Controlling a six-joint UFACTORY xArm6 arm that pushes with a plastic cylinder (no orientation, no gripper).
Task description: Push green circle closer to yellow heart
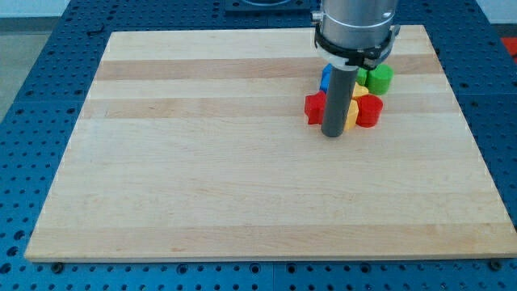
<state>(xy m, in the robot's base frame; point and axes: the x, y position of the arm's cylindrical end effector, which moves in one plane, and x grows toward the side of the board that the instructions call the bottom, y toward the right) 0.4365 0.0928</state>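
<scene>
The green circle (379, 78) sits near the view's top right on the wooden board (202, 186), just clear of the arm. A yellow block (359, 91), likely the yellow heart, lies just below-left of it, partly hidden behind the rod. My tip (333, 133) rests on the board at the lower left edge of the cluster, beside the red block (314, 107) at the rod's left.
A red block (369, 111) lies at the cluster's lower right. A blue block (325, 78) peeks out at the rod's upper left. A second yellow piece (351, 118) shows beside the rod. The board's far edge is close behind the cluster.
</scene>
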